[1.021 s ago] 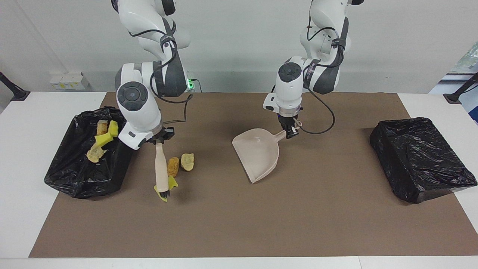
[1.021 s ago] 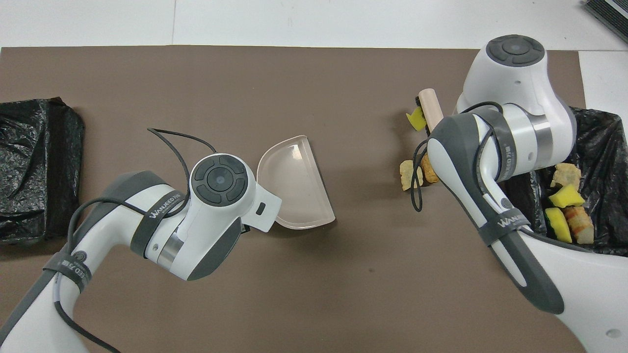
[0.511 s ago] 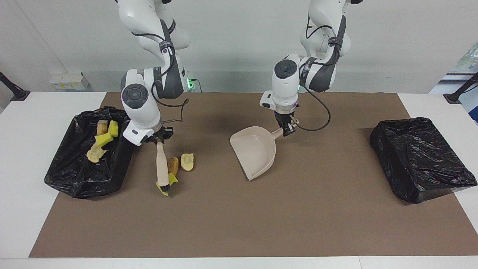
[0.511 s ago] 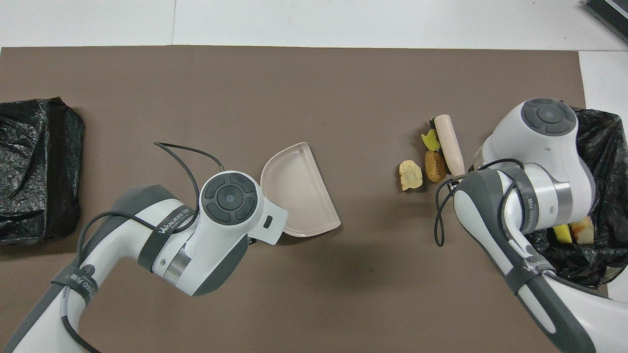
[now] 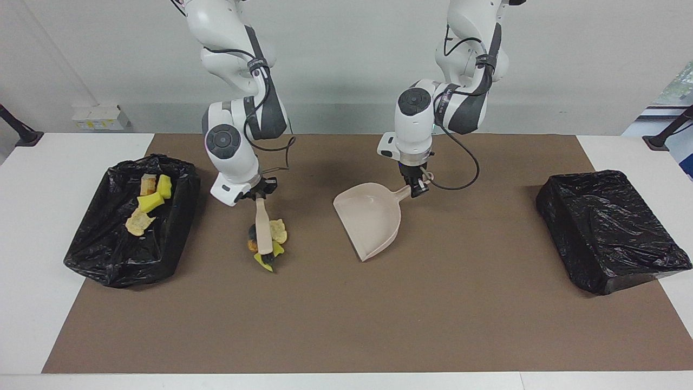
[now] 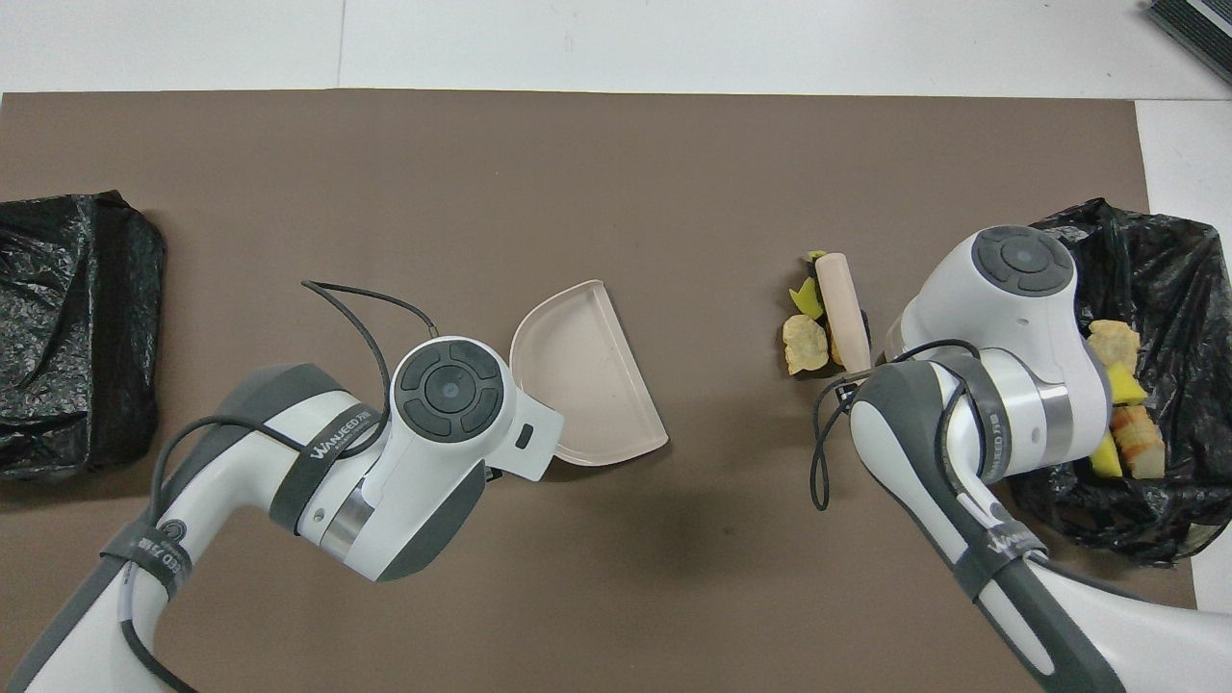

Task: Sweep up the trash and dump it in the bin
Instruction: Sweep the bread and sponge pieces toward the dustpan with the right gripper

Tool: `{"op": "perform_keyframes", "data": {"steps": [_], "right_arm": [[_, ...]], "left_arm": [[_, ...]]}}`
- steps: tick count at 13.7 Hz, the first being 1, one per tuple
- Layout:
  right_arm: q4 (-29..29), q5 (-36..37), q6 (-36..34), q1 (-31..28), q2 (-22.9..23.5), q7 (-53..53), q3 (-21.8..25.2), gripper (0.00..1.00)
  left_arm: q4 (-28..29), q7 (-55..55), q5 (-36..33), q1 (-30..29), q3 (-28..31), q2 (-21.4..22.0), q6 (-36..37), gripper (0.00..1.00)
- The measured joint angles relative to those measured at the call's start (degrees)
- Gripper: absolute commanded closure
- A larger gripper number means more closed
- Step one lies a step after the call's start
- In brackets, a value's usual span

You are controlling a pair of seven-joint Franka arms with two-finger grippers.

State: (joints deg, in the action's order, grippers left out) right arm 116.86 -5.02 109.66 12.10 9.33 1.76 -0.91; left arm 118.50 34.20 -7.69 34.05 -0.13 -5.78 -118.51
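— Why is my left gripper clamped on the beige plastic dustpan, mouth tilted to the brown mat?
— To catch the scraps my right gripper, clamped on the wooden-handled brush, has beside its bristles; four lie in the black-lined bin

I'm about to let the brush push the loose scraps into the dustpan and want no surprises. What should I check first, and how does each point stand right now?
1. Right gripper shut on the brush handle: ok.
2. Left gripper shut on the dustpan handle: ok.
3. Brush head down among the loose scraps: ok.
4. Dustpan mouth facing the scraps: ok; it opens toward them, and bare brown mat lies between it and the pile.
5. Dustpan lip flat on the mat: cannot tell.
6. Bin at the right arm's end open, some trash already inside: ok.
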Motion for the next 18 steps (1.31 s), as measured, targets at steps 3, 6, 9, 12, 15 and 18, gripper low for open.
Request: {"op": "perform_keyframes", "data": {"steps": [3,6,9,12,15,18], "right_arm": [[0.6,-9.1,0.3,2.9,0.7,-0.5,-0.1,1.0],[-1.8,-16.7,-2.1,4.0,0.9,-2.0,-0.1,1.0],[-6.9,-16.8,-10.3,2.4,-0.5,-2.3,0.6,1.0],[-6.8,-9.8,-13.3,-3.4,-2.9,-2.4,1.0,1.0],[-4.0,-0.9,-11.0,-8.2,-3.3,-2.2,1.4,1.0],[0.3,1.2,-6.3,-8.3,-3.2,-4.7,1.1,1.0]], "left_arm": [[0.3,0.0,0.0,0.0,0.0,0.2,-0.2,1.0],[0.5,0.0,0.0,-0.1,0.2,0.4,-0.2,1.0],[0.6,0.1,0.0,-0.3,0.2,0.4,-0.2,1.0],[0.7,0.1,0.0,-0.4,0.2,0.4,-0.2,1.0],[0.8,0.1,0.0,-0.4,0.2,0.5,-0.2,1.0],[1.8,0.1,0.0,-0.4,0.2,0.5,-0.3,1.0]]}}
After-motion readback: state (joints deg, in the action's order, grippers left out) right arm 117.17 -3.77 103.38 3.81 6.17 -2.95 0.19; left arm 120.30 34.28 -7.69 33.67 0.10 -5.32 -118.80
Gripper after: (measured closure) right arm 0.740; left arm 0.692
